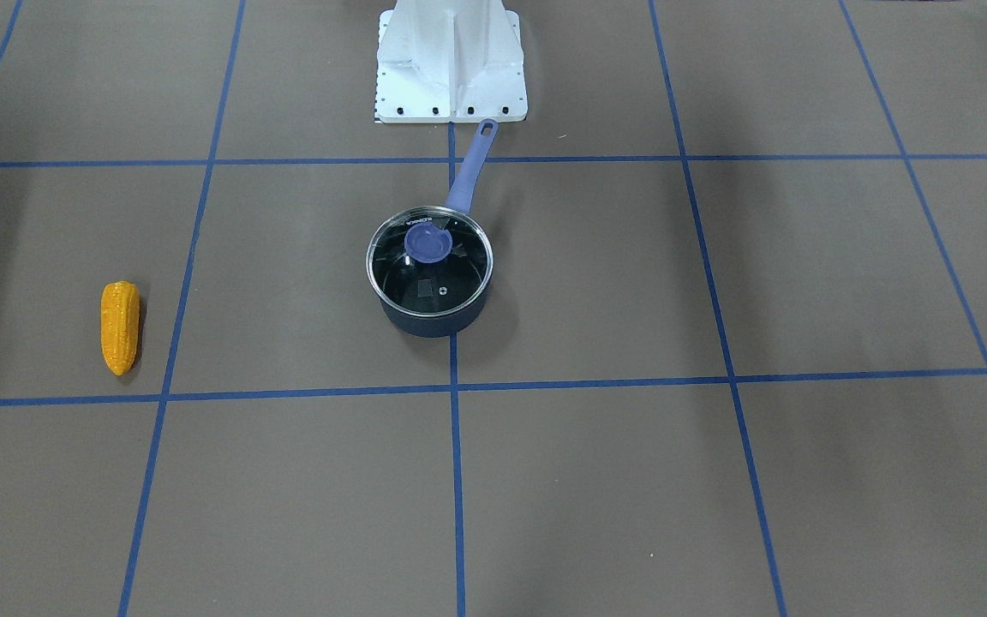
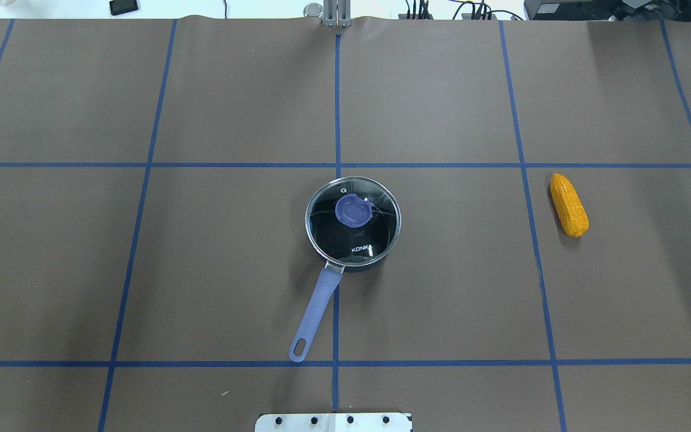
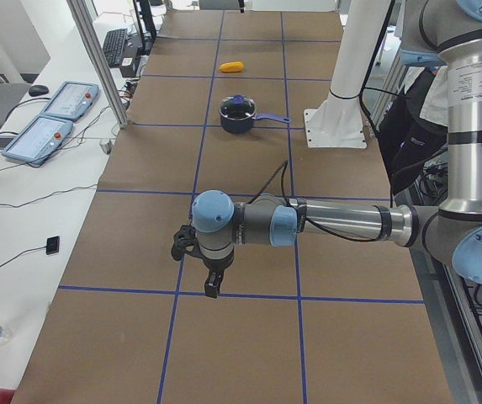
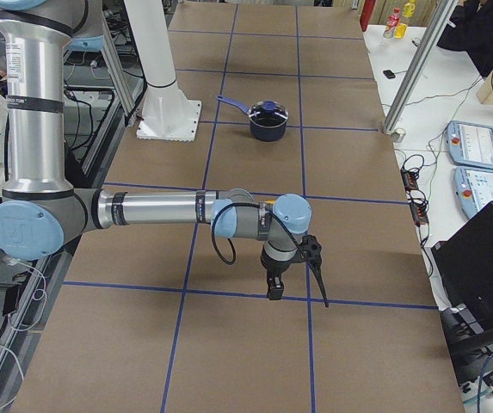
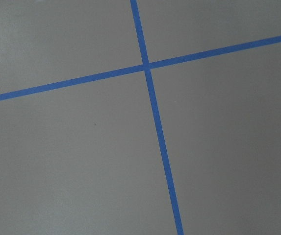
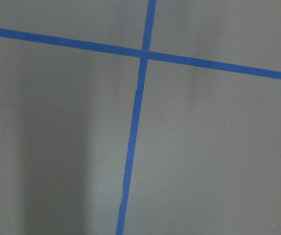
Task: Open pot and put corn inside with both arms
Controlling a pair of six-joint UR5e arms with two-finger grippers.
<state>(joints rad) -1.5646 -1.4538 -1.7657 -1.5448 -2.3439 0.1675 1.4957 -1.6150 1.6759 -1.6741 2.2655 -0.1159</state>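
The dark pot (image 1: 433, 324) stands at the table's middle with its lavender handle (image 2: 317, 306) pointing toward the robot base. The glass lid with a blue knob (image 2: 352, 211) sits on it. The orange-yellow corn (image 2: 569, 204) lies on the robot's right side, well apart from the pot; it also shows in the front-facing view (image 1: 119, 327). My left gripper (image 3: 194, 271) hangs over the table far to the left of the pot. My right gripper (image 4: 298, 288) hangs far to the right, past the corn. I cannot tell whether either is open or shut. Both wrist views show only tabletop.
The white mounting base (image 1: 451, 77) stands just behind the pot's handle end. Blue tape lines (image 2: 338, 108) divide the brown table into squares. Teach pendants (image 3: 55, 118) and cables lie beyond the table's far edge.
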